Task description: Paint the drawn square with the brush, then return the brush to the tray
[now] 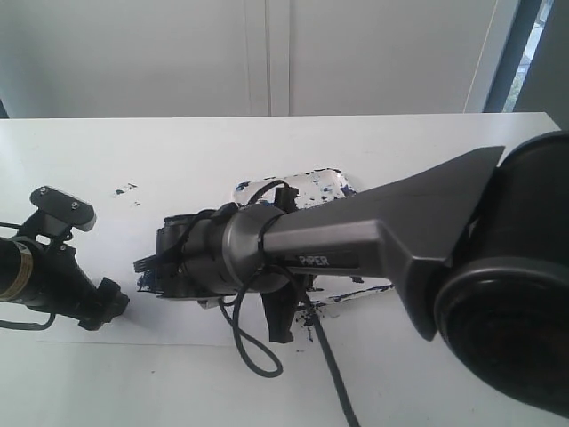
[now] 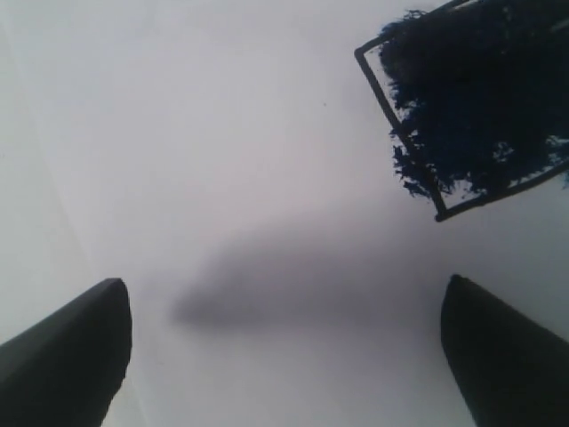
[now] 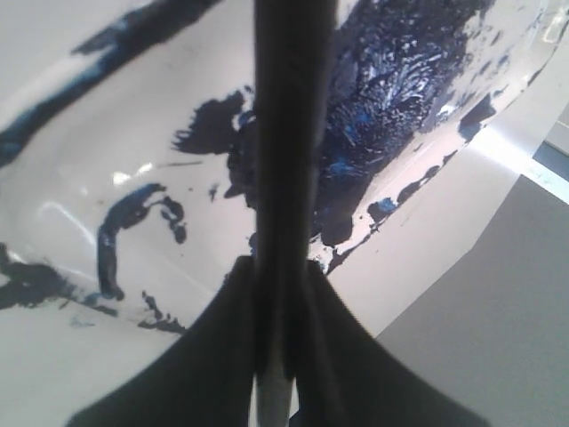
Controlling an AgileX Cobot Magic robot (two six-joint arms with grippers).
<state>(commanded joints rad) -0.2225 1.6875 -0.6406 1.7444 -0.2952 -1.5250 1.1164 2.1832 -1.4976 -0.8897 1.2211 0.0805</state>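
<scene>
The white tray (image 1: pixel 313 183), blotched dark blue, lies mid-table, mostly covered by my right arm. My right gripper (image 3: pixel 280 311) is shut on the thin black brush (image 3: pixel 289 133), which runs out over the tray's (image 3: pixel 80 205) big blue paint patch. In the exterior view this gripper (image 1: pixel 279 322) points down at the tray's near edge. The drawn square (image 2: pixel 471 107) is a black pen outline, its inside mostly smeared dark blue. It shows as a dark patch (image 1: pixel 147 283) left of my right wrist. My left gripper (image 2: pixel 284 356) hangs open and empty over bare paper beside the square.
A large white paper sheet (image 1: pixel 178 240) covers the table under the tray and the square. Small paint specks (image 1: pixel 124 189) dot it at the far left. A black cable (image 1: pixel 258 356) loops down from my right arm. Grey tabletop (image 3: pixel 498 338) lies beyond the paper's edge.
</scene>
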